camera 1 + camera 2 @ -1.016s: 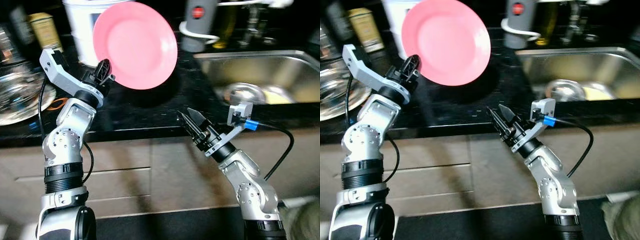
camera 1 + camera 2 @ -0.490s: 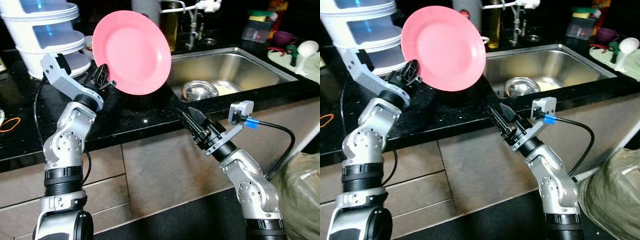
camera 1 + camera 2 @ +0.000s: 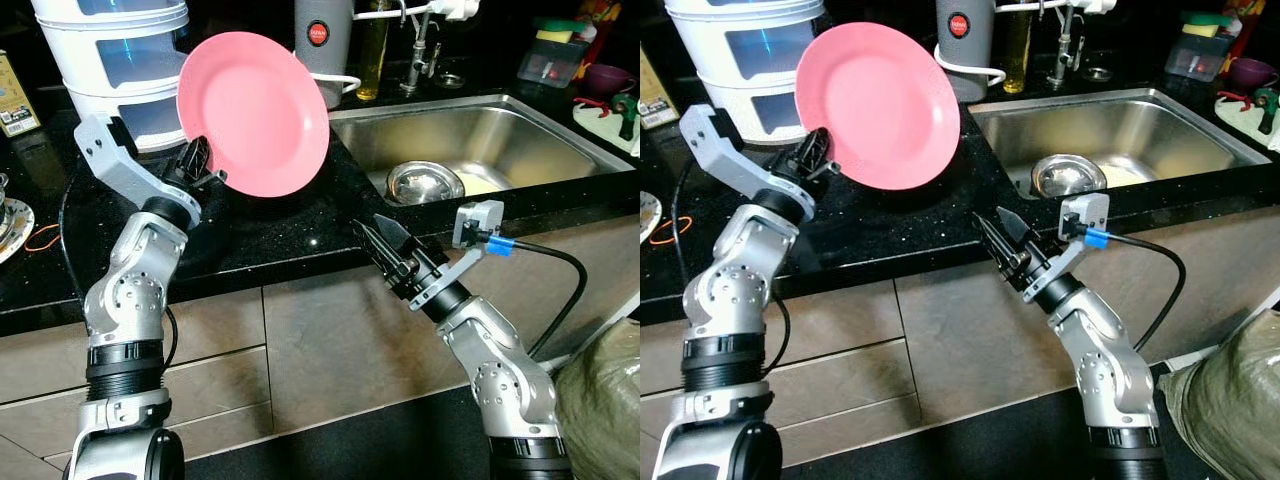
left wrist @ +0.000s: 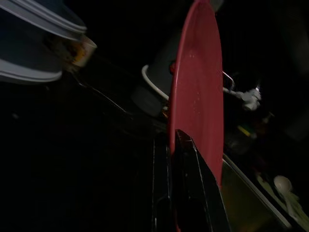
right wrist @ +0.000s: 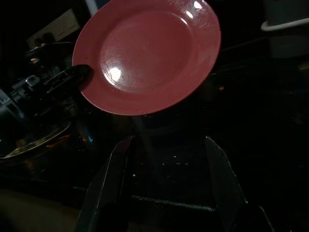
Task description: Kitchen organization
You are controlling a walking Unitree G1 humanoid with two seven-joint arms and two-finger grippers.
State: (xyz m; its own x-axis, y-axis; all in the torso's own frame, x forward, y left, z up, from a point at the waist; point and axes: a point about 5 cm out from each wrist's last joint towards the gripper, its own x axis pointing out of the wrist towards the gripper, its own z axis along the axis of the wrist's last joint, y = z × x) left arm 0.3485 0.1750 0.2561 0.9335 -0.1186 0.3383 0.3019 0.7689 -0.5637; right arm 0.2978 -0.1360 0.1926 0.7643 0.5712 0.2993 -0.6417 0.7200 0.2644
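I judged that carrying the round pink plastic plate (image 3: 254,112) well meant keeping my left gripper (image 3: 198,160) clamped firmly on its lower rim and moving slowly, since the plate stood nearly on edge above the black speckled stone desk (image 3: 270,225), beside the stainless steel sink (image 3: 480,140). The rim sat pinched between the left fingers (image 4: 193,188). My right gripper (image 3: 385,245) hung above the desk's edge, fingers parted and empty, pointing towards the plate.
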